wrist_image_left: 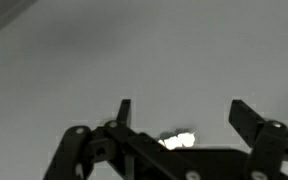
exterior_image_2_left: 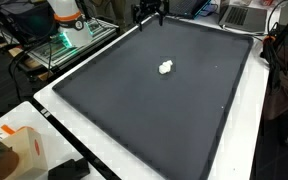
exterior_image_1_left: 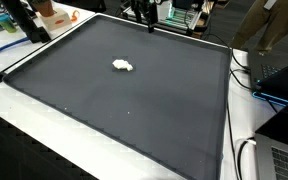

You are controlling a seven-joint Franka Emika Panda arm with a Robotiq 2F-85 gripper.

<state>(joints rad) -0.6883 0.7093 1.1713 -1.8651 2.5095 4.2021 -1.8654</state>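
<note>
The tool point(exterior_image_1_left: 147, 20) hangs over the far edge of a dark grey mat point(exterior_image_1_left: 134, 110) that covers most of a white tabletop point(exterior_image_1_left: 24, 130), and its jaws stand spread wide with nothing between them. In both exterior views it point(exterior_image_2_left: 150, 16) is a small black shape at the top of the picture, well apart from the only thing lying on the mat, a small white lump point(exterior_image_1_left: 122, 66) with an uneven, crumpled outline. The lump point(exterior_image_2_left: 165, 68) rests flat in the far half of the mat point(exterior_image_2_left: 144, 120), away from all four edges, on the near side of the tool. In the wrist view the tool point(wrist_image_left: 184, 108) comes in from the bottom: its two dark fingers point(wrist_image_left: 124, 110) rise at either side with a broad gap between them, and the white lump point(wrist_image_left: 179, 140) shows low in that gap, partly hidden behind the tool's black body, so its full shape cannot be made out there. The grey mat point(wrist_image_left: 144, 50) fills nearly all of that view. In an exterior view an orange-and-white box point(exterior_image_2_left: 24, 150) stands on the bare tabletop point(exterior_image_2_left: 84, 130) near the mat's far left corner. In an exterior view a laptop point(exterior_image_1_left: 284, 70) sits just off the mat's side edge, with dark cables beside it.
</note>
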